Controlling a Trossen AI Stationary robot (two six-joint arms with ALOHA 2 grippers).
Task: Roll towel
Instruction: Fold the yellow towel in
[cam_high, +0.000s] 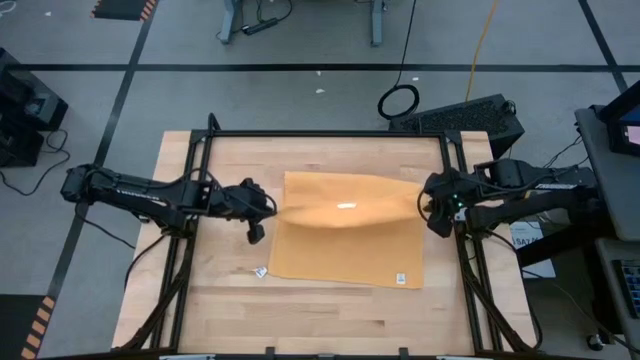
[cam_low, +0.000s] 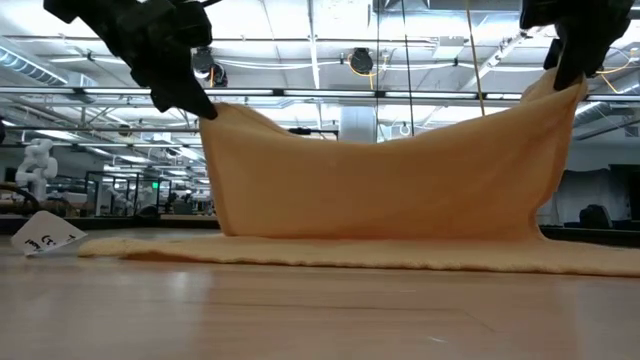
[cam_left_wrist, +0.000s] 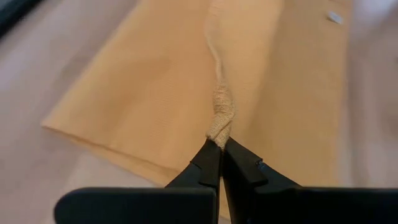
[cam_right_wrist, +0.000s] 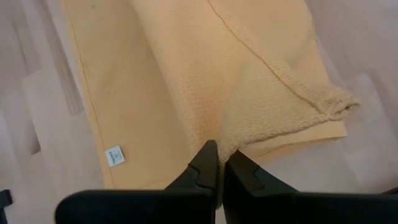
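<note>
The fingers (cam_left_wrist: 211, 163) of the left gripper (cam_left_wrist: 221, 146) were seen pressed together on a pinched bit of the towel (cam_high: 350, 235), at its edge on the L side. The fingers (cam_right_wrist: 208, 163) of the right gripper (cam_right_wrist: 219, 155) were likewise clamped on the towel's edge at the R side. In the low view both pinched corners were held up off the desk (cam_high: 330, 315), w/ the left gripper (cam_low: 185, 90) and right gripper (cam_low: 570, 65) well apart and the cloth sagging between them in a shallow curve. The lower part of the towel was left lying flat on the wood, approx. in the middle of the desk. A small white tag (cam_high: 400, 279) was noted on the flat part near its front-right corner (also visible in the right wrist view). A small white label (cam_high: 260, 271) was seen on the desk just beside the towel's front-left corner. Both arms were stretched in from opposite sides of the desk.
</note>
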